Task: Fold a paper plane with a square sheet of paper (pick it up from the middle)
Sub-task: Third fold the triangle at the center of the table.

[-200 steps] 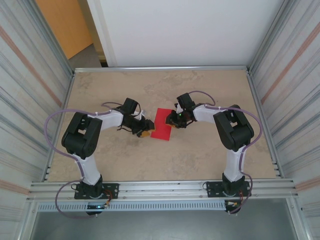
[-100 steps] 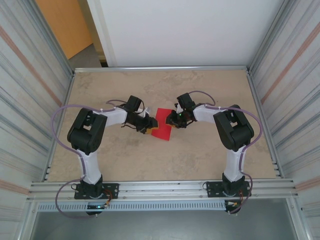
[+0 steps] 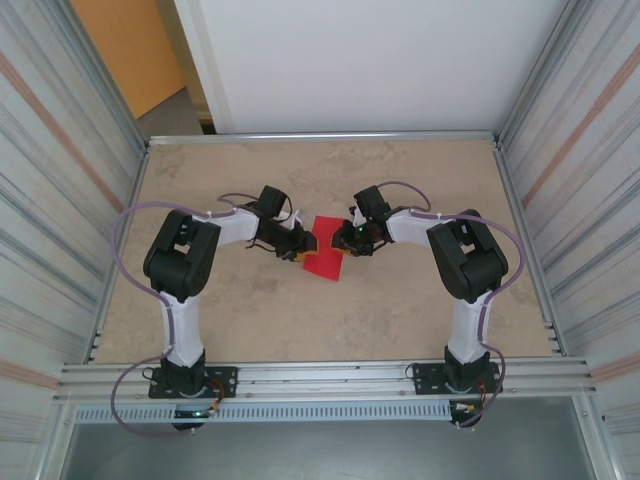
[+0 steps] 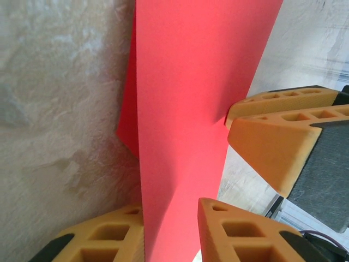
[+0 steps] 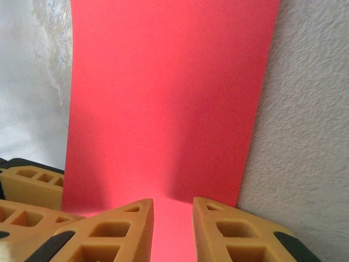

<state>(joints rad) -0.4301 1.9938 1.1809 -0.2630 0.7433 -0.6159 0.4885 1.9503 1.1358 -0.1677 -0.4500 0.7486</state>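
The square sheet of paper (image 3: pixel 324 256) is bright red and lies mid-table, folded into a narrower rectangle; a paper plane is out of view. In the left wrist view an upper layer of the paper (image 4: pixel 191 82) rises off a lower layer and runs between my left gripper (image 4: pixel 172 210) fingers, which stand apart at the sheet's left edge. My left gripper (image 3: pixel 303 251) meets the paper from the left. My right gripper (image 3: pixel 346 240) sits at its right edge. Its jaws are slightly apart, tips down on the paper (image 5: pixel 163 82), red showing in the gap of the right gripper (image 5: pixel 173 202). Its fingers (image 4: pixel 272 142) touch the lifted layer's edge.
The tabletop (image 3: pixel 400 310) is beige and mottled, with pale striped walls left and right and a rail along the near edge. Both arms bend in toward the centre, elbows out to the sides.
My left arm has reached rightward to the paper's left edge and its jaws have narrowed around the lifted layer. The right arm and the paper have stayed put.
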